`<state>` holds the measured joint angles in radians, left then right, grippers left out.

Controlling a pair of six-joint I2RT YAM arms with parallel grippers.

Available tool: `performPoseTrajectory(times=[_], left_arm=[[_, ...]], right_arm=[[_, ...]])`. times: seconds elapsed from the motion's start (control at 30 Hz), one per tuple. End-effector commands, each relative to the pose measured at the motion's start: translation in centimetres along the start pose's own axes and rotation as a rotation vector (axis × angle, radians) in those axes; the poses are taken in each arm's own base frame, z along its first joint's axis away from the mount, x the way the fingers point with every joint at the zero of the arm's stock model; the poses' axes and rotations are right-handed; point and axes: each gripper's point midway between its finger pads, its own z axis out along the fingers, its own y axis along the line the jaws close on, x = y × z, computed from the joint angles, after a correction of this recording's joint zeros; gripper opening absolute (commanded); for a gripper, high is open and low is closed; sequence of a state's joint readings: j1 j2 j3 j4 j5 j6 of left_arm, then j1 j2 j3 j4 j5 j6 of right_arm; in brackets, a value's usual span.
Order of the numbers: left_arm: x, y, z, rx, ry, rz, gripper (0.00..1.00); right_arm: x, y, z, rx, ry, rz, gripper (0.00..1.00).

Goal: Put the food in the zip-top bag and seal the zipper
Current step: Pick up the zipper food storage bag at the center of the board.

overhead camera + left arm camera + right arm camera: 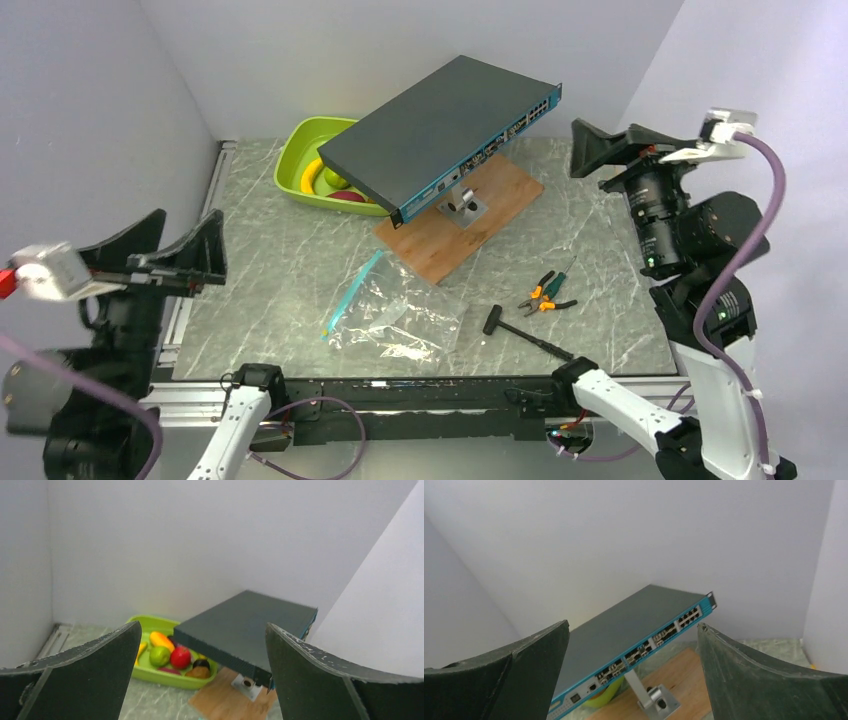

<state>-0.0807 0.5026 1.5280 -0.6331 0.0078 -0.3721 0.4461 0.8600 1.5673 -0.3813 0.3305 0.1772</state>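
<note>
The clear zip-top bag (405,318) lies flat and empty on the marble table, front centre, with its teal zipper (352,295) along the left edge. The food sits in a lime-green tray (300,150) at the back left, partly hidden under a network switch. The left wrist view shows a green apple (159,656), a red apple (180,657), an orange-yellow piece (161,640) and dark pieces (201,664). My left gripper (185,250) (202,627) is open and empty, raised at the left edge. My right gripper (610,150) (634,625) is open and empty, raised at the back right.
A dark network switch (445,130) tilts on a metal stand (460,200) over a wooden board (470,225), overhanging the tray. Orange-handled pliers (545,295), a green screwdriver (562,275) and a black T-shaped tool (520,330) lie right of the bag. White walls enclose the table.
</note>
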Motion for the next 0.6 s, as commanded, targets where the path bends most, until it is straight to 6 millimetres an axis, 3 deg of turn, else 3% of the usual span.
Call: performPoseTrajectory(times=[0.0, 0.27, 0.37, 0.43, 0.57], left_arm=[[5.7, 1.5, 1.7, -0.04, 0.177, -0.022, 0.99], [10.7, 3.0, 1.0, -0.072, 0.29, -0.057, 0.99], [14.1, 4.3, 0.5, -0.125, 0.368, -0.093, 0.99], [17.4, 5.7, -0.1, -0.183, 0.438, -0.124, 0.99], [23.4, 7.3, -1.5, -0.223, 0.561, -0.161, 0.99]], right_arm=[[1.7, 2.1, 0.5, -0.095, 0.068, 0.034, 1.0], [6.0, 3.4, 2.1, -0.132, 0.189, 0.038, 1.0], [7.2, 4.2, 2.3, -0.154, 0.232, 0.039, 1.0], [8.5, 6.0, 2.2, -0.227, 0.285, 0.053, 1.0], [10.3, 13.0, -0.1, -0.535, 0.362, 0.136, 1.0]])
